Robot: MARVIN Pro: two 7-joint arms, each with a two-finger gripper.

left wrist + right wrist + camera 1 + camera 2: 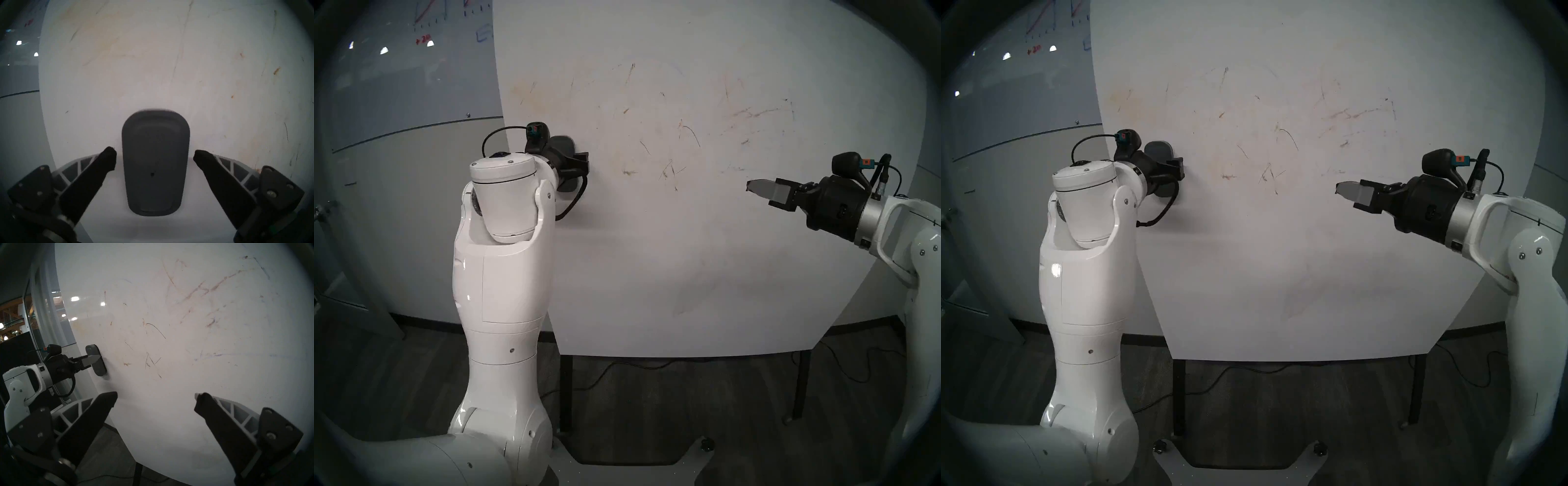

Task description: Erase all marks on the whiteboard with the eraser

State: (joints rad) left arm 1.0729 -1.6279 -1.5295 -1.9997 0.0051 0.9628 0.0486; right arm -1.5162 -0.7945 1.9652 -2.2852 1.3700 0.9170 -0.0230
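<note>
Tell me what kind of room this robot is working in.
Probably an office or meeting room: a freestanding whiteboard on dark metal legs, a wall-mounted glass board bearing red and blue graph drawings, and a dark grey wood-look floor with cables trailing across it.

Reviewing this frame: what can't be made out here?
- Head views: the left gripper's fingertips, hidden behind its own wrist.
- All views: what keeps the dark grey oblong eraser on the large white whiteboard; its contact face is hidden.
- Right wrist view: the faint orange and dark marks are too smeared to read.
</note>
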